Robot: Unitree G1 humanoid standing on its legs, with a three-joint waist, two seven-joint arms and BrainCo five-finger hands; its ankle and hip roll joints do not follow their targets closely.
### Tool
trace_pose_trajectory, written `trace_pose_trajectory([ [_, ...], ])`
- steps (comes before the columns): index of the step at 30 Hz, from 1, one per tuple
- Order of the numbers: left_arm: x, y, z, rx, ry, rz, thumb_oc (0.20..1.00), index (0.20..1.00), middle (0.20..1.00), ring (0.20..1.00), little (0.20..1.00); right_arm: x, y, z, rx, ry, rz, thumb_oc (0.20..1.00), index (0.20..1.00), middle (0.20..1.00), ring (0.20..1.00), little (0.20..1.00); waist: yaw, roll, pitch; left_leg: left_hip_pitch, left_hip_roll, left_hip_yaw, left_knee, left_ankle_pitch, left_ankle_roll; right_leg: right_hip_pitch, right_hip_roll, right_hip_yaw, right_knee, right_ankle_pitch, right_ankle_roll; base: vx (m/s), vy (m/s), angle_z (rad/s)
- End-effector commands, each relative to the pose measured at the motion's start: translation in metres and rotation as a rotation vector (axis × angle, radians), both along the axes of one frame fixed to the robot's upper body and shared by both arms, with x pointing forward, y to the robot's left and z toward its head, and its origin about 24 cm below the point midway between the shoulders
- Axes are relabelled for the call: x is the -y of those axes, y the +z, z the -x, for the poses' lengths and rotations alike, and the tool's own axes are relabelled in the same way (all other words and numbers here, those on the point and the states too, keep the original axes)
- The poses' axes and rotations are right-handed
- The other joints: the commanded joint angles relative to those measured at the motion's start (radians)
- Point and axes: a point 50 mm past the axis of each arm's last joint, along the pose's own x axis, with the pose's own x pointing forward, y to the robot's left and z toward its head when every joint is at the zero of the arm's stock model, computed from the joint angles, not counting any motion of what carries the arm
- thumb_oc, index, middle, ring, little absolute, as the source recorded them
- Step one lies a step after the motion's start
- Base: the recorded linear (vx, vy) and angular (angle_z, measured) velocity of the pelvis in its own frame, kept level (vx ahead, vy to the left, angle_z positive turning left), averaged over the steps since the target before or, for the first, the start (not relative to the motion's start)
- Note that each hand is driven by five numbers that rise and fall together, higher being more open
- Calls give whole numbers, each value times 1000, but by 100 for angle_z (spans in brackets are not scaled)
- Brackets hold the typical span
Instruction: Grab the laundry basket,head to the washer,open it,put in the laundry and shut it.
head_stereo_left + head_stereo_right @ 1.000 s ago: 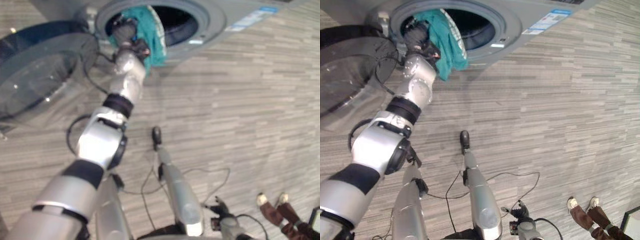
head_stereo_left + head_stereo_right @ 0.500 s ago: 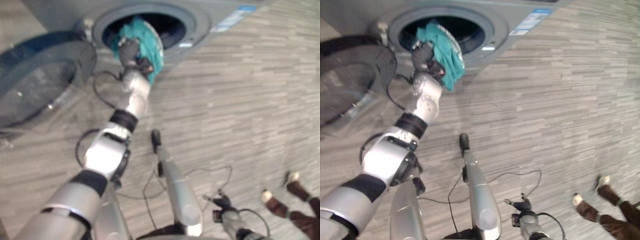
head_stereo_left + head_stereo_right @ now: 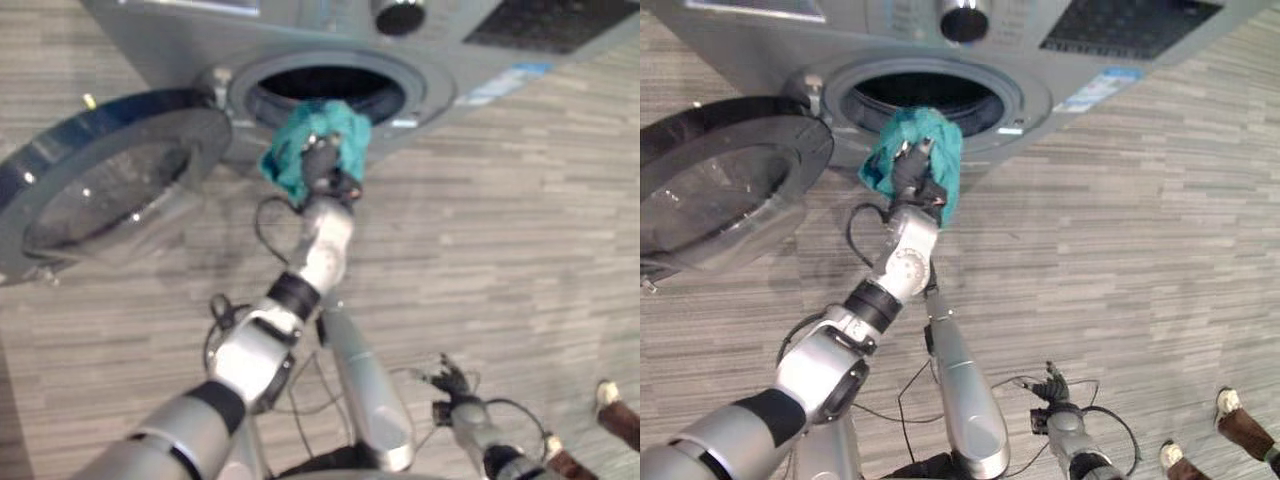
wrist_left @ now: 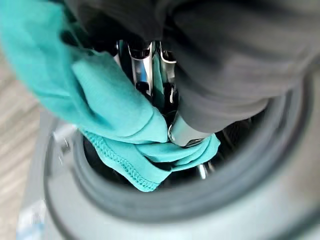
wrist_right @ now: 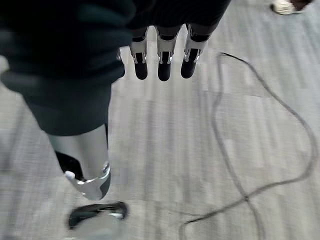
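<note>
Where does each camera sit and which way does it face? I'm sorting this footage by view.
Eye views: on the head, looking down at the washer, its open door and the left hand gripping teal cloth; a person's shoes nearby.
Left wrist view: along the left hand's fingers into the drum.
Right wrist view: along the open right hand toward the floor.
Shared: eye and left wrist views all show the cloth at the opening.

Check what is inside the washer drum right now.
The washer opening looks dark, its depth unseen. The left hand, curled on the teal cloth, covers its front edge. Door open. Right hand hangs low.
</note>
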Motion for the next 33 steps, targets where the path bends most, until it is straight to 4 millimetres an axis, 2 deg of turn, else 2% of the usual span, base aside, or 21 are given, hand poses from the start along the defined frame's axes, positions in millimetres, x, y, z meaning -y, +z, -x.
trace_pose_trajectory([
  [1,19,50,11,231,-32,-99,200,200,200,200,200,18,-18,45,-115,-48,41,1000,1000,1000,1000,1000,-30,-14,-19,23,10,4,40,-92,78,-13,-53,53,-25,-26,101,83,-154,12],
  [5,21,57,8,227,-36,-96,200,200,200,200,200,15,-19,45,-118,-59,30,1000,1000,1000,1000,1000,-26,-2,-19,35,19,5,-48,-42,58,-35,-48,39,-24,-37,101,69,-85,15],
  [9,21,70,9,247,-40,-62,200,200,200,200,200,16,-15,35,-82,-90,24,1000,1000,1000,1000,1000,-19,16,-10,40,34,16,-144,21,36,-71,-49,15,-22,-49,102,54,-82,6],
  [15,31,69,19,256,-89,0,200,200,200,200,200,9,-10,26,-28,-95,-2,1000,1000,1000,1000,1000,-9,39,-11,39,55,25,-267,98,13,-112,-50,-23,-28,-55,105,48,-60,5],
  [20,41,65,26,255,-119,13,200,200,200,200,200,7,-4,16,8,-87,-9,1000,1000,1000,1000,1000,2,40,-12,26,65,14,-322,133,4,-133,-47,-45,-34,-53,104,15,-45,9],
  [21,36,70,26,282,-119,15,200,200,200,200,200,3,6,7,67,-45,-39,1000,1000,1000,1000,1000,-6,29,-18,20,71,17,-335,143,0,-139,-41,-47,-36,-51,105,9,-48,10],
  [22,37,69,26,270,-103,15,200,200,200,200,200,4,9,3,86,-37,-9,1000,1000,1000,1000,1000,-1,30,-18,14,73,13,-338,143,-2,-142,-42,-55,-38,-50,102,5,-78,10],
  [23,32,63,22,242,-93,32,200,200,200,200,200,3,2,15,55,-45,-30,1000,1000,1000,1000,1000,1,25,-19,7,78,6,-343,148,-6,-145,-37,-63,-38,-53,102,5,-78,7],
  [24,32,63,22,242,-93,33,200,200,200,200,200,3,2,15,55,-45,-30,1000,1000,1000,1000,1000,1,26,-20,6,78,5,-343,148,-6,-146,-37,-64,-38,-53,102,4,-60,6],
  [28,27,74,19,241,-67,76,200,200,200,200,200,1,-2,18,33,-48,-32,1000,1000,1000,1000,1000,7,19,-24,-9,91,-5,-344,153,-15,-162,-23,-72,-26,-61,101,6,-62,7],
  [33,11,95,14,269,-2,108,200,200,200,200,200,-3,-3,17,32,-41,-36,1000,1000,1000,1000,1000,4,18,-33,-33,114,-15,-344,159,-28,-188,-5,-86,0,-83,101,30,-101,-1],
])
